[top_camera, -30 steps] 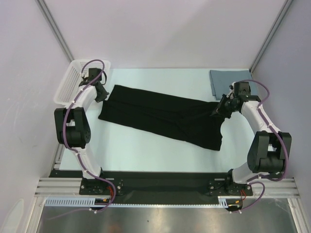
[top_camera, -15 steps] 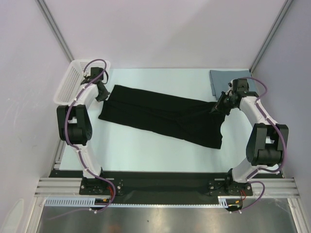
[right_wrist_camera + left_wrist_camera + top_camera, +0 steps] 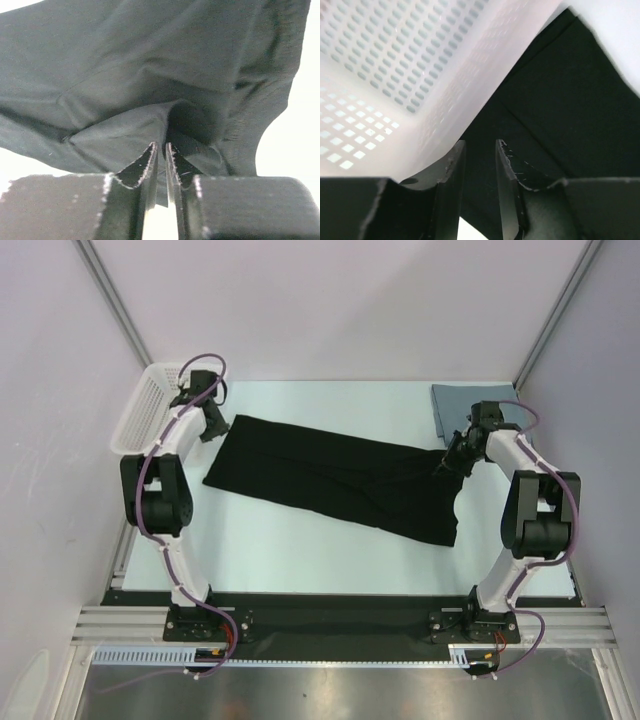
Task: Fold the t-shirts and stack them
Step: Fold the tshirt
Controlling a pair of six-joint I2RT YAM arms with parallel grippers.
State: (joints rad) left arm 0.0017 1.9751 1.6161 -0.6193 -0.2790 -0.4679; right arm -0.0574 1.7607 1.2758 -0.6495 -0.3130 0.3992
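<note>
Here, the left gripper [image 3: 214, 427] sits at the far left corner of the black shirt [image 3: 340, 485]. In the left wrist view its jaws stand a little apart. The dark cloth runs under and beyond the fingers [image 3: 451, 185], and nothing shows clamped between them. On the other side, the right gripper [image 3: 447, 462] is at the shirt's right edge. From the right wrist its jaws are nearly together, with only a thin slit between them. A raised fold of cloth meets the tips, and I cannot tell whether it is pinched.

The black shirt lies on the table [image 3: 300, 550] as a long band, slanting from far left to near right. It is narrower at the left end and broader at the right, with long creases running along it. Close up, the cloth by the right gripper is puckered into soft ridges.

A white mesh basket [image 3: 145, 410] hangs off the table's far left corner, just beside the left gripper, and its wall fills much of the left wrist view. The grey-blue shirt [image 3: 452, 405] lies folded flat in the far right corner. It is apart from the black one and partly hidden by the right arm.
</note>
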